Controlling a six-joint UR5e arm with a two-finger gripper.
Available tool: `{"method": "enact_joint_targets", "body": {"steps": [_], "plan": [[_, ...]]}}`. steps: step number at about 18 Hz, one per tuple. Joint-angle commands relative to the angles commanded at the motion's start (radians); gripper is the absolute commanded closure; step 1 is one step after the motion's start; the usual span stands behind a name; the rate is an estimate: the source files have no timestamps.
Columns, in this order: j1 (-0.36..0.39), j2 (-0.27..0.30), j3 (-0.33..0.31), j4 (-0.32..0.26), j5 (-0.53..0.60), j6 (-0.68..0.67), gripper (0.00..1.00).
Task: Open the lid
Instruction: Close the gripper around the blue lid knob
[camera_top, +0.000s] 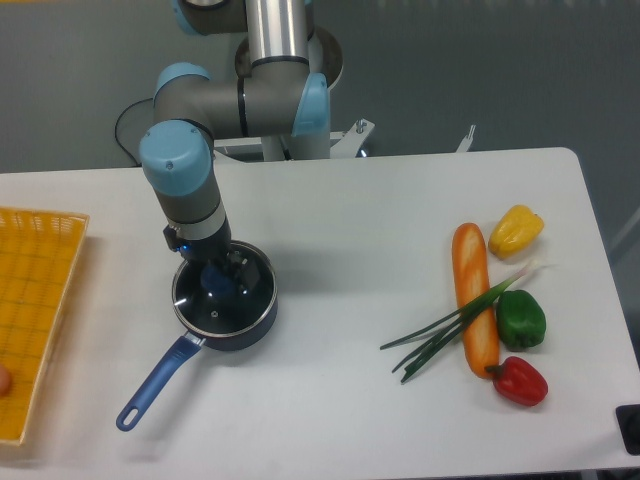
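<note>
In the fixed camera view we see the end effector (222, 277) low over the lid (215, 303), which sits on the dark blue saucepan (228, 318) left of centre on the white surface (330, 400); its fingers flank the blue knob (218, 282), but we cannot tell whether they have closed. A yellow basket (32, 300) lies at the left edge.

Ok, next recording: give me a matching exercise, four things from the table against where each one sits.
Things:
1. lid
2. yellow pepper
3. red pepper
4. basket

Places:
A. at the left edge of the table
B. on the saucepan, under the gripper
C. nearest the front edge, right side
D. farthest back in the vegetable group

Pairs: 1-B, 2-D, 3-C, 4-A
</note>
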Motion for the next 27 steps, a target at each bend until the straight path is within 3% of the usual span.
{"method": "enact_joint_targets", "body": {"steps": [13,22,27], "plan": [[-0.002,0.009,-0.002,-0.003,0.003,0.005,0.16],[-0.002,0.008,-0.002,-0.003,0.005,-0.002,0.43],[-0.002,0.009,-0.002,-0.005,0.005,0.000,0.48]]}}
